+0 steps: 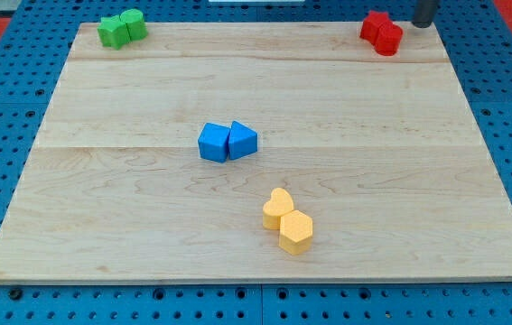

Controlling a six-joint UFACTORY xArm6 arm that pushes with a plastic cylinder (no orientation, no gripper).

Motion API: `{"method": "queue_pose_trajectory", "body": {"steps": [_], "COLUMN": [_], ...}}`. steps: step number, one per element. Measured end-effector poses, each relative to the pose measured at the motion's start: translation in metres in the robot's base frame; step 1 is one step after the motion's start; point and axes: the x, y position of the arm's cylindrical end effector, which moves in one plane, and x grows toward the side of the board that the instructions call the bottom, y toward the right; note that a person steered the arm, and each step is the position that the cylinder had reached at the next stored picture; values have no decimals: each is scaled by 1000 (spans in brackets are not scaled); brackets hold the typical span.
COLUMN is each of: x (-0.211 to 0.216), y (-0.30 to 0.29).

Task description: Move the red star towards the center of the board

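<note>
The red star (375,24) lies at the board's top right corner. It touches a second red block (388,39) just below and right of it. The dark rod enters from the view's top edge, and my tip (423,24) rests at the board's top edge. The tip is a short way to the right of the red star, apart from both red blocks.
The wooden board (400,181) also holds a green star (111,32) touching another green block (133,23) at the top left. A blue cube (213,143) touches a blue triangle (243,141) near the centre. A yellow heart (278,208) touches a yellow hexagon (296,232) lower down.
</note>
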Motion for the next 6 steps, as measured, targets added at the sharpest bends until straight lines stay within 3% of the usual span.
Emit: {"method": "queue_pose_trajectory", "body": {"steps": [3,5,6], "x": [0,0,7], "y": [-72,-178,-190]}}
